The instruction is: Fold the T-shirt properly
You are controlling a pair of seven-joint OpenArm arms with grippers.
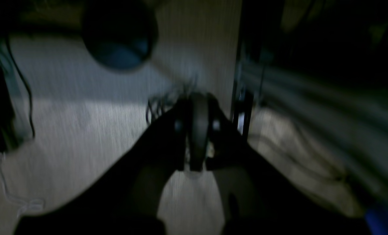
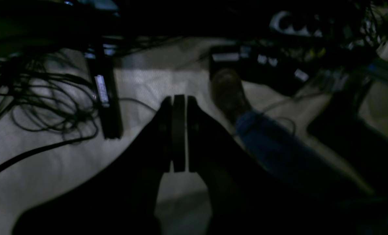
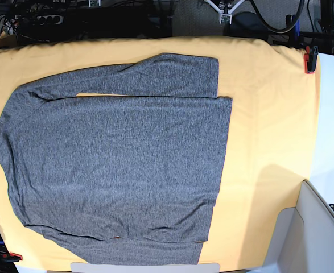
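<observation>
Across yellow-orange cloth sheet (image 3: 269, 136), heathered dark-grey knit T-shirt (image 3: 121, 159) spread flat, folds seemingly all left; left claw (image 1: 196, 98) and right claw (image 2: 180, 98) pressed together, empty.

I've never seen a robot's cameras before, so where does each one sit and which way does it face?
Left wrist: on the left arm, facing past its gripper at a dim floor.
Right wrist: on the right arm, likewise past its gripper.
Base: apparently high up, facing down on the shirt; both grippers show at the top edge.
Both wrist views share dim floor and cables.
</observation>
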